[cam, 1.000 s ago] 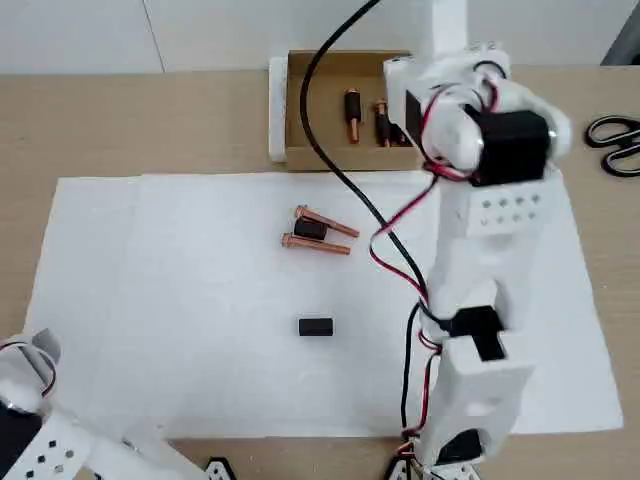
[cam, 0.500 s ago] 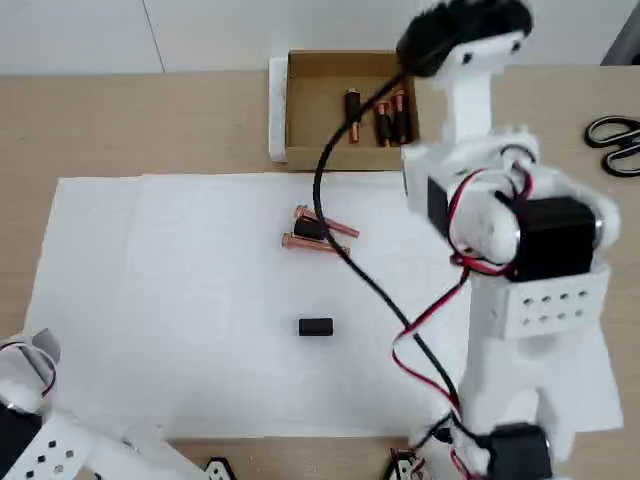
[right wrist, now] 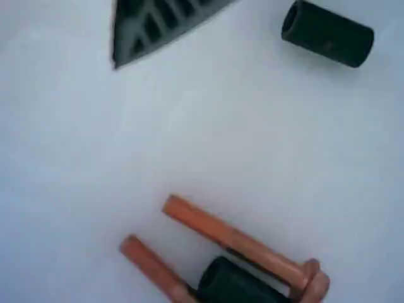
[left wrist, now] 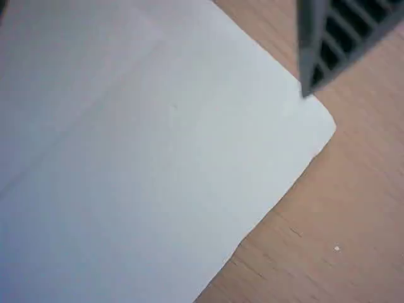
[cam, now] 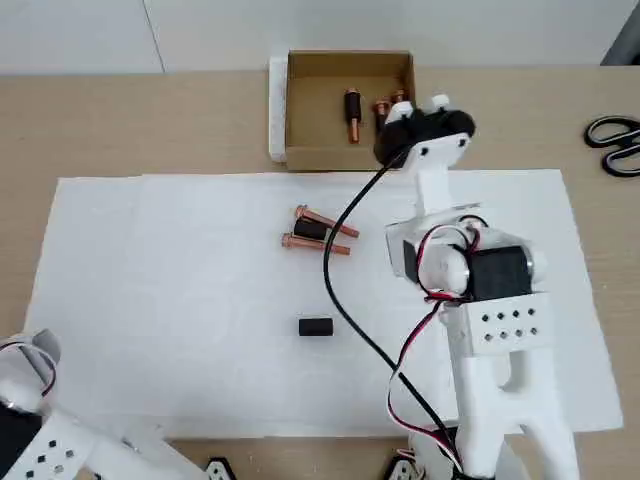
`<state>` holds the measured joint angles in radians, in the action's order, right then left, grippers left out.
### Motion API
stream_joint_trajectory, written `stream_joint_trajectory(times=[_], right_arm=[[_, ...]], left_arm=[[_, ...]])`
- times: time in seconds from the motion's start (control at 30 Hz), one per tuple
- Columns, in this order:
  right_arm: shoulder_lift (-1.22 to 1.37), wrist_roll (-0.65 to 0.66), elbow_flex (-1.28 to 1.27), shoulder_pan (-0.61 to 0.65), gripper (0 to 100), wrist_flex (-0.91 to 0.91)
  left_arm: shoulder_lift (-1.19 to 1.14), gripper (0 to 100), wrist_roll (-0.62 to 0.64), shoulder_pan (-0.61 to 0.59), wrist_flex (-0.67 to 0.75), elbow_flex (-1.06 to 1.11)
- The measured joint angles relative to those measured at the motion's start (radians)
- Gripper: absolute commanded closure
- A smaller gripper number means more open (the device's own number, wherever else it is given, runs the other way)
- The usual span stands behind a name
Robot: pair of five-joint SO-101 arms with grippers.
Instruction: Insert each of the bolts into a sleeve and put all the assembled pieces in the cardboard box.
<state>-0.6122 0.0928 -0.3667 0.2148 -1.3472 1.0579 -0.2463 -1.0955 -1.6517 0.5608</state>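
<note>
Two copper bolts [cam: 318,232] lie on the white sheet [cam: 180,300] with a black sleeve [cam: 310,228] between them. The right wrist view shows the same bolts [right wrist: 233,240] and sleeve [right wrist: 233,284] close below. A second black sleeve [cam: 315,327] [right wrist: 327,33] lies alone nearer the front. The cardboard box [cam: 300,110] at the back holds three assembled pieces [cam: 352,115]; my folded right arm [cam: 470,270] partly hides two of them. A dark ribbed part of my right gripper [right wrist: 151,25] hangs over bare sheet. My left gripper [left wrist: 328,44] sits above the sheet's corner, on the left arm [cam: 25,400].
Scissors [cam: 615,140] lie on the wooden table at the far right. A white block [cam: 277,110] stands against the box's left wall. The right arm's black cable [cam: 340,250] loops over the sheet beside the bolts.
My right arm has pulled back from over the box and folded up over the sheet's right half. The box's three pieces were already in sight. The left arm has not moved.
</note>
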Motion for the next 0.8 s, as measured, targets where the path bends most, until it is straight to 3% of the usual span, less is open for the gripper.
stream_joint_trajectory(times=[0.43, 0.8], right_arm=[[0.086, 0.542, -0.12, 0.397, 78.3, -0.091], [0.203, 0.643, -0.123, 0.43, 78.3, -0.094]], left_arm=[[0.0, 69, 0.0, 0.0, -0.009, 0.0], [0.0, 69, 0.038, 0.0, -0.009, 0.0]])
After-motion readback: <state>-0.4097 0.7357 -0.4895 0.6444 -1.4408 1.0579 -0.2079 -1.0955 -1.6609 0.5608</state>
